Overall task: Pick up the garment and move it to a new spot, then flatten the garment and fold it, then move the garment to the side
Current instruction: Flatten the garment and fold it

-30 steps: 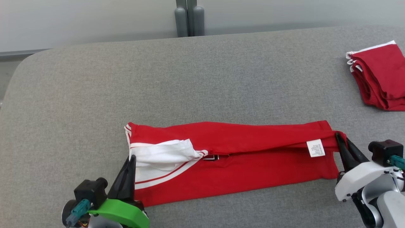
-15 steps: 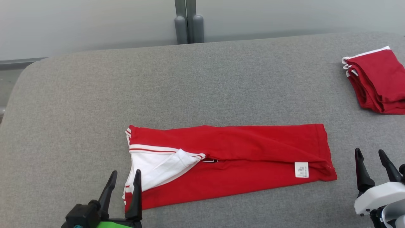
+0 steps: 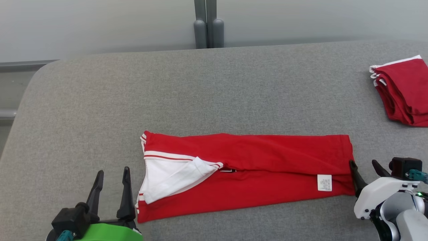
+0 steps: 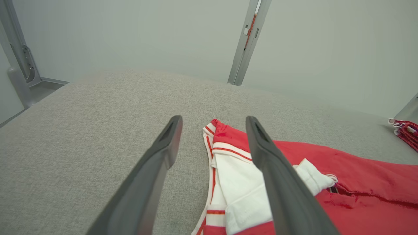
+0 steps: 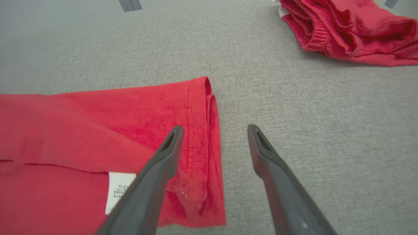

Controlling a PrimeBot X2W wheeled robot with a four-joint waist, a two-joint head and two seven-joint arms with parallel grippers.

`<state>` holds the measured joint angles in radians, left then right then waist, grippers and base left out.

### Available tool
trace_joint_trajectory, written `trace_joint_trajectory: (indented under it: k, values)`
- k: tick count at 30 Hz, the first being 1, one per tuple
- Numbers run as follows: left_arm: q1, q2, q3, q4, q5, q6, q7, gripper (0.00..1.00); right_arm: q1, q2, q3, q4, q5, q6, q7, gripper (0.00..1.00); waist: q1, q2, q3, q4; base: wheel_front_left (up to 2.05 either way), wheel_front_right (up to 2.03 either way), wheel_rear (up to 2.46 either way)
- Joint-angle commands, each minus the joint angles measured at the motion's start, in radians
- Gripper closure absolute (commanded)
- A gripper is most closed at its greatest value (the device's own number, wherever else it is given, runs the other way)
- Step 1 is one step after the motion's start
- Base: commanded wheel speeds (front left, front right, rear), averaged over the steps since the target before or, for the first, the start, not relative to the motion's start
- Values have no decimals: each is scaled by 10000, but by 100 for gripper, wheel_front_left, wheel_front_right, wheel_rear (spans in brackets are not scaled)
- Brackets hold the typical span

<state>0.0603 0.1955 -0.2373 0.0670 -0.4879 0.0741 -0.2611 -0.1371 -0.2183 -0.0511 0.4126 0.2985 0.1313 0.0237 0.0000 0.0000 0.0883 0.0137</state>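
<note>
The shirt [image 3: 247, 174], folded once, is laid between the left pincer [image 3: 113, 170] and right pincer [image 3: 362, 162], both wide and empty; its ends must be gripped next.

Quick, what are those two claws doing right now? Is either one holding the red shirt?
The left gripper is open, holding nothing, beside the red shirt.
The right gripper is open, holding nothing, at its hem.

Left gripper [image 3: 113, 171]: two long dark tapered fingers [image 3: 126, 197] on a black block, teal plug [image 3: 64, 235] poking out, bright green cover [image 3: 110, 232] behind. Right gripper [image 3: 362, 162] has a glossy white shell [image 3: 374, 197] and a tiny green light [image 3: 418, 193].
</note>
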Motion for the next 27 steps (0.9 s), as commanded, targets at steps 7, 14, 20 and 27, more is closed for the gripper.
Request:
trace_joint_trajectory:
  k: [7, 14, 20, 27]
  values:
    - [-93, -51, 479, 167, -88, 109, -48, 0, -440, 11, 172, 1179, -79, -12, 519, 0, 0, 0, 135, 203, 0, 0, 0]
    - [-90, -100, 799, 233, 60, 58, -48, 0, -707, 162, 571, 1931, 175, -11, 866, 0, 0, 0, 182, 200, 0, 0, 0]
    - [-140, -168, 1026, 215, 300, 25, -48, 0, -1024, 234, 867, 2320, 439, -4, 990, 80, 0, 0, 212, 102, 0, 0, 0]
    - [-121, -303, 1213, 188, 507, -32, -43, 0, -1631, -140, 877, 2361, 718, -17, 703, 100, 0, 0, 210, -161, 0, 0, 0]
